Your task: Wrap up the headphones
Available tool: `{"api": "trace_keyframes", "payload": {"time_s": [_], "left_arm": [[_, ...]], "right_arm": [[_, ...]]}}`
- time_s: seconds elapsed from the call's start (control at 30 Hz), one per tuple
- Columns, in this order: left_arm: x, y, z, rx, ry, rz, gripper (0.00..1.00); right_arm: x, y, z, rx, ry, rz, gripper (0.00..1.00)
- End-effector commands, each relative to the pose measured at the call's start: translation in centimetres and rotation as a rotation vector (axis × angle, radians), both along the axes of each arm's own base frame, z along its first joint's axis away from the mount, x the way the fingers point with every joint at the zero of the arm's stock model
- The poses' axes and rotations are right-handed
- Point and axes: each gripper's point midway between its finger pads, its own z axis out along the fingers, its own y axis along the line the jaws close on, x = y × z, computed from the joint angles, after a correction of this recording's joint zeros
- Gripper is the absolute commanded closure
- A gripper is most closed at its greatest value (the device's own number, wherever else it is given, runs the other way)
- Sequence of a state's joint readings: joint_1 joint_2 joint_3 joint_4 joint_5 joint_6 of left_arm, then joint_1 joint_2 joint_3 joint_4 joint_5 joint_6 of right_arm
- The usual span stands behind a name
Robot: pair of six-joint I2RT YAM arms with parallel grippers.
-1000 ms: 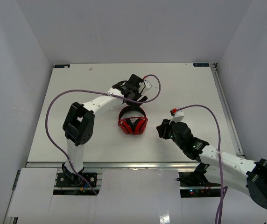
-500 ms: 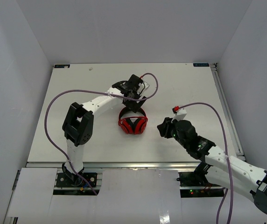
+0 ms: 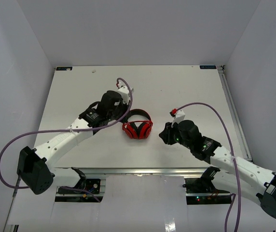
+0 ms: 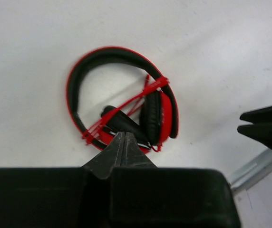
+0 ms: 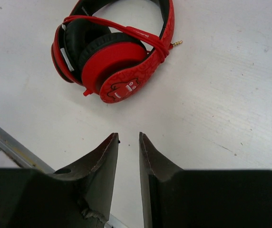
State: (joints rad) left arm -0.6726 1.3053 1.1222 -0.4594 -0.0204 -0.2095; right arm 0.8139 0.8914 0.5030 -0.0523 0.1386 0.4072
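Note:
The headphones point(image 3: 137, 127) lie flat near the table's middle, red with black pads. Their thin red cable point(image 5: 119, 27) is wound across the headband and earcups, and its plug point(image 5: 176, 43) sticks out beside one earcup. My left gripper point(image 3: 122, 114) sits just left of them, high over the table; its jaws are pressed together with nothing between them point(image 4: 123, 135), the tips just short of the headphones point(image 4: 160, 116). My right gripper point(image 3: 166, 133) hovers to their right, pointing at the red earcup point(image 5: 112, 66). A narrow gap stands between its jaws point(image 5: 128, 136), and that gap holds nothing.
The metal rail point(image 5: 3, 137) of the table's near edge runs close behind the right gripper. Thick purple arm cables point(image 3: 210, 112) loop above both arms. Grey walls close in the table on the left, right and far sides.
The left arm has swung from the far side of the headphones back to their left and shut its jaws. The right gripper's jaws have narrowed, and it has edged slightly toward the headphones.

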Motion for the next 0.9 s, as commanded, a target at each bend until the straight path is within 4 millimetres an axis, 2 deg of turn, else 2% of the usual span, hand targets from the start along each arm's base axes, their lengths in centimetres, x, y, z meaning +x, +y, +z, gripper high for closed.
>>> {"api": "trace_keyframes", "payload": {"time_s": [0.0,0.1,0.2,0.27,0.33,0.5,0.53,0.57,0.6,0.63,0.67,0.7,0.73,0.77,0.8,0.87], "left_arm": [[-4.3,-2.6,-4.1,-0.063,0.11,-0.089,1.0],[-6.0,-4.5,-4.4,-0.076,0.082,-0.124,1.0],[-7.3,-7.3,-4.5,-0.081,0.075,-0.166,1.0],[-8.0,-8.7,-4.3,-0.115,0.079,-0.201,1.0],[-8.3,-9.2,-4.0,-0.144,0.07,-0.216,1.0],[-7.2,-7.8,-2.1,-0.21,-0.083,-0.158,1.0],[-7.0,-7.0,-2.0,-0.232,-0.136,-0.133,1.0],[-6.9,-6.1,-1.0,-0.264,-0.19,-0.11,1.0],[-6.5,-5.3,0.0,-0.287,-0.243,-0.074,0.99],[-6.3,-4.2,0.3,-0.299,-0.28,-0.038,0.91],[-6.4,-3.0,0.2,-0.307,-0.309,-0.011,0.76],[-6.3,-2.2,0.6,-0.316,-0.344,0.015,0.64],[-6.5,-1.3,0.5,-0.321,-0.366,0.026,0.46],[-6.7,-0.6,0.3,-0.315,-0.382,0.035,0.35],[-6.5,0.4,-0.4,-0.294,-0.394,0.069,0.19],[-6.1,2.1,-0.2,-0.289,-0.402,0.153,0.05]], "right_arm": [[0.3,0.6,5.1,0.042,-0.087,0.029,0.7],[1.5,-1.1,6.3,0.005,-0.138,-0.06,0.69],[2.2,-3.1,5.7,-0.039,-0.179,-0.151,0.68],[2.1,-3.6,5.0,-0.047,-0.182,-0.163,0.68],[1.9,-3.5,4.2,-0.051,-0.18,-0.145,0.67],[1.6,-2.9,4.4,-0.039,-0.176,-0.106,0.59],[1.4,-2.5,4.7,-0.023,-0.181,-0.088,0.53],[1.3,-2.4,4.9,-0.015,-0.185,-0.078,0.48],[1.3,-2.4,5.0,-0.011,-0.188,-0.077,0.34],[1.2,-2.5,5.1,-0.007,-0.192,-0.081,0.19],[1.3,-2.7,5.1,-0.005,-0.196,-0.092,0.1],[1.4,-3.0,5.2,-0.005,-0.202,-0.11,0.05],[1.4,-3.2,5.3,-0.002,-0.207,-0.119,0.09],[1.4,-3.3,5.4,0.002,-0.207,-0.127,0.1],[1.4,-3.4,5.6,0.008,-0.207,-0.131,0.1],[1.3,-3.6,5.9,0.028,-0.204,-0.147,0.1]]}}
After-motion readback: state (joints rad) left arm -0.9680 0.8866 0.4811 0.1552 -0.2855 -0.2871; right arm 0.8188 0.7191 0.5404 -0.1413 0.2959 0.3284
